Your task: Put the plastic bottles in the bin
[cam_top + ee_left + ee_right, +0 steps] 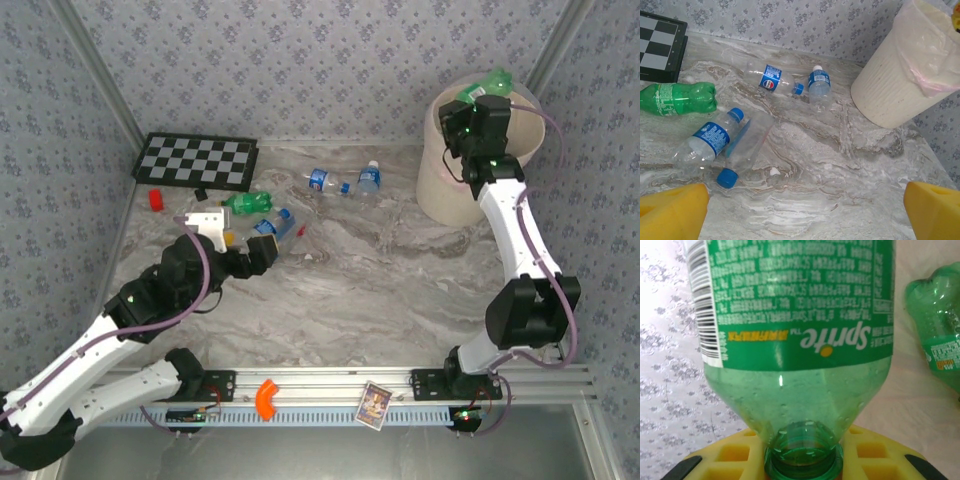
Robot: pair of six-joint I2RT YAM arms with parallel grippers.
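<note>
The right hand (802,460) is clamped on the neck of a green Sprite bottle (795,340) and holds it above the bin (440,180), body pointing away from the hand. A second green bottle (937,340) lies inside the bin. The main risk is the drop. The grip is only at the neck, so the long body could swing as the jaws part. It could then strike the bin's rim or snag the thin liner (932,75) and tumble outside. In the overhead view the bottle sits toward the bin's far rim, so a release there looks less safe than one over the middle.

The left hand (802,215) is spread wide and empty, high over the table (850,170), well apart from the bin. Ahead of it, a blue-labelled bottle (710,137) lies against a bare clear bottle (747,147). A third green bottle (677,98) lies farther from the bin. Two small blue-labelled bottles (819,82) lie nearer it. Closing on the touching pair could catch both or pinch one askew. Any sideways nudge would likely send a round bottle rolling.
</note>
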